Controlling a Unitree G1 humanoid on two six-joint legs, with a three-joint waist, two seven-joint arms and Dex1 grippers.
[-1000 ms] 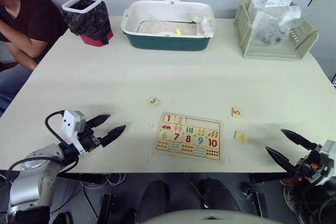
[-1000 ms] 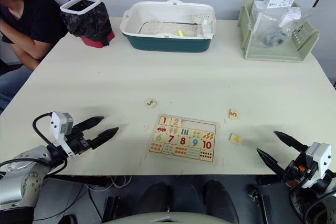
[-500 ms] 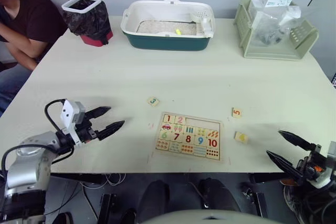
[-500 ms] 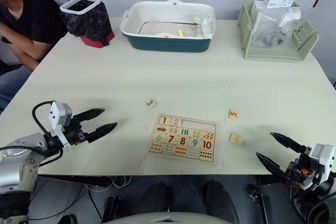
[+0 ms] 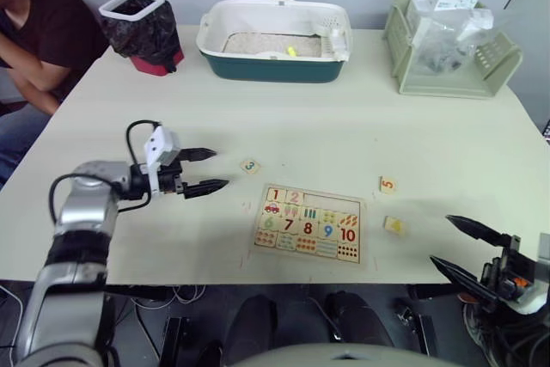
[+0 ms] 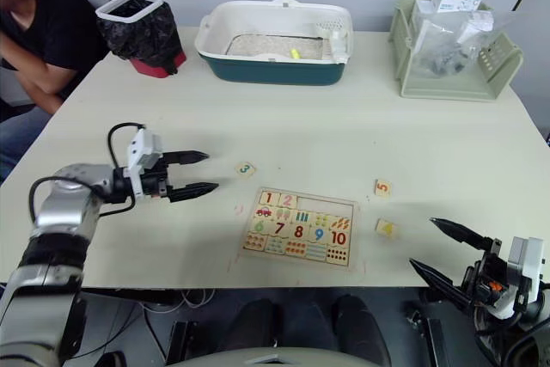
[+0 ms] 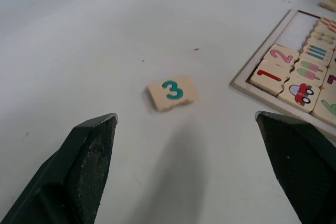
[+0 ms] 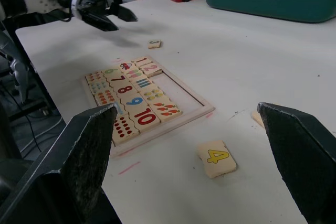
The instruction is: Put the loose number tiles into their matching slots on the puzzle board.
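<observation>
While the puzzle board (image 5: 309, 224) lies flat on the counter (image 5: 344, 126), tiles 1 and 2 sit in its top row, above 6 to 10. Tile 3 (image 5: 250, 165) lies just beyond its left corner; tile 5 (image 5: 388, 184) and tile 4 (image 5: 394, 224) lie to its right. Since a moment ago, the left gripper (image 5: 206, 170) has moved up close to tile 3, fingers open and empty. The right gripper (image 5: 464, 247) waits at the counter edge, fingers open.

the table (image 5: 361, 118) carries the puzzle board (image 5: 310, 223) near its front edge; tiles 3 (image 5: 250, 166), 5 (image 5: 388, 184), 4 (image 5: 394, 224) lie loose; bin (image 5: 143, 30), tray (image 5: 275, 40), basket (image 5: 451, 49) line its far edge.
</observation>
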